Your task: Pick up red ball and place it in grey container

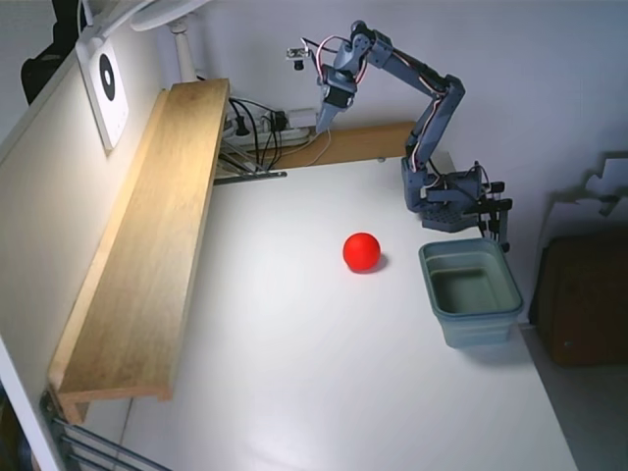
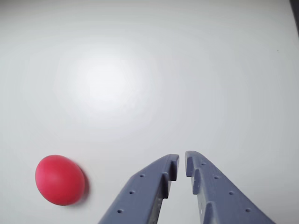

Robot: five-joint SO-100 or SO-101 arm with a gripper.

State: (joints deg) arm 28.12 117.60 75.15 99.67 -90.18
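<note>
The red ball (image 1: pixel 361 251) lies on the white table near the middle, just left of the grey container (image 1: pixel 471 291), which stands empty at the right edge. In the wrist view the ball (image 2: pixel 60 180) sits at the lower left on the bare table. My gripper (image 1: pixel 323 120) hangs high above the back of the table, pointing down, well behind and above the ball. In the wrist view its grey fingers (image 2: pixel 181 162) come in from the bottom, nearly touching, with nothing between them.
A long wooden shelf (image 1: pixel 147 245) runs along the left side of the table. Cables and a power strip (image 1: pixel 265 128) lie at the back. The arm's base (image 1: pixel 446 196) is clamped behind the container. A brown box (image 1: pixel 584 294) stands beyond the right table edge.
</note>
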